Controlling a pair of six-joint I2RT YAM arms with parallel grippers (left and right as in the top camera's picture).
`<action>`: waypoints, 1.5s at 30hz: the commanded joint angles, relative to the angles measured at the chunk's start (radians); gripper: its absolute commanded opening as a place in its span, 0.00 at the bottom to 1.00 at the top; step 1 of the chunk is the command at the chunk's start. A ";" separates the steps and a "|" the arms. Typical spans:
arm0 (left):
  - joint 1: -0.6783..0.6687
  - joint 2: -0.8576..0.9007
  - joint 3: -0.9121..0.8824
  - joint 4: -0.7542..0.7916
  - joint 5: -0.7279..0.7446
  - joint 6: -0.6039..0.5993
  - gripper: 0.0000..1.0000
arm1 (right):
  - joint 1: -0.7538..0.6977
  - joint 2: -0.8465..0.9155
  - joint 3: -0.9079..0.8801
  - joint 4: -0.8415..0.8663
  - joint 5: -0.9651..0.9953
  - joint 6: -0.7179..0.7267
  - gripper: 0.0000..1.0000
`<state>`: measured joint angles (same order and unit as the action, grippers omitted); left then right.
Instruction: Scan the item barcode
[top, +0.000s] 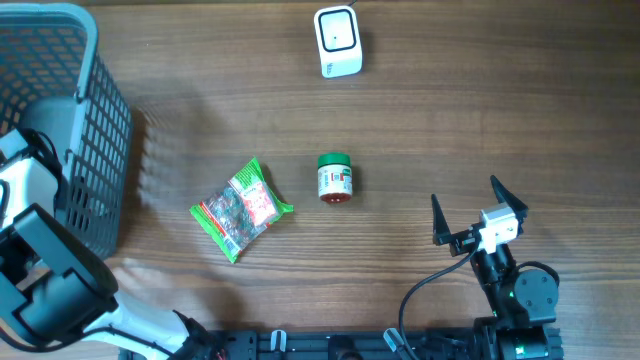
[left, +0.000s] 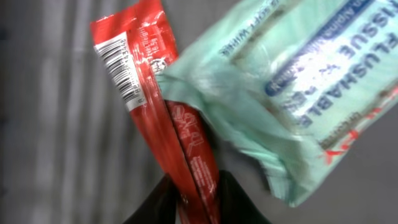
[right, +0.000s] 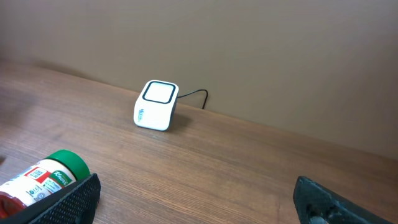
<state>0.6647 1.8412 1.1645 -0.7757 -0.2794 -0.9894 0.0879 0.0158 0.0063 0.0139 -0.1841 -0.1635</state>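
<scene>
Left hand (left: 194, 188): black fingers (left: 155, 205) drawn close, clamped on the lower end of a long red foil packet (left: 155, 106) that runs up between them.
Red foil packet: tilted up and to the left in the wrist view, with a white barcode label (left: 118, 65) near its upper end, facing the camera.
Beside it: a mint-green soft plastic pack of flushable wipes (left: 292, 93), touching the packet's right side.
Behind them: blurred grey, possibly the inside of the basket; I cannot tell for sure.
Left arm (top: 40, 260): at the tabletop's (top: 450, 110) left edge, over the grey plastic mesh basket (top: 100, 150) in the far-left corner. The left hand is hidden in the overhead view.
Right hand (top: 463, 190): fingers spread wide, near the front-right corner.
Small jar with a green lid (top: 334, 178): on its side about mid-tabletop.
Green-and-red snack bag (top: 242, 208): just left of the jar, apart from it.
White cube-shaped scanner (top: 337, 42): at the far edge, near its middle, well apart from the basket.
</scene>
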 joint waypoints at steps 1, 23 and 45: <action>-0.001 0.053 -0.133 0.043 0.005 -0.006 0.04 | -0.004 0.001 -0.001 0.001 -0.020 -0.014 1.00; 0.007 -0.323 0.125 -0.047 -0.142 0.334 0.04 | -0.004 0.001 -0.001 0.001 -0.020 -0.014 1.00; 0.146 -0.027 0.123 -0.130 0.039 0.437 0.66 | -0.004 0.001 -0.001 0.001 -0.020 -0.014 1.00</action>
<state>0.7914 1.8122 1.2865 -0.8436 -0.2367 -0.3901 0.0879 0.0158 0.0063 0.0135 -0.1841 -0.1635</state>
